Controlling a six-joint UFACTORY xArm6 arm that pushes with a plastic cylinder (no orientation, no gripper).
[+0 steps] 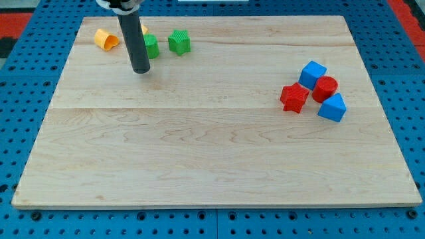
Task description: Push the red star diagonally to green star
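A pale wooden worktop point(212, 153) is being carried on a blue perforated base point(26, 40). Near the view's right edge, a blue cube point(313, 74), a red cylinder point(325, 88) and a blue wedge-shaped block point(333, 107) are being kept in a tight cluster. At the view's top left, an orange block point(105, 38) and a partly hidden green block point(152, 46) are being seen.

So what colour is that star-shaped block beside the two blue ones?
Red. The red star shows clearly in the camera view, at the view's right.
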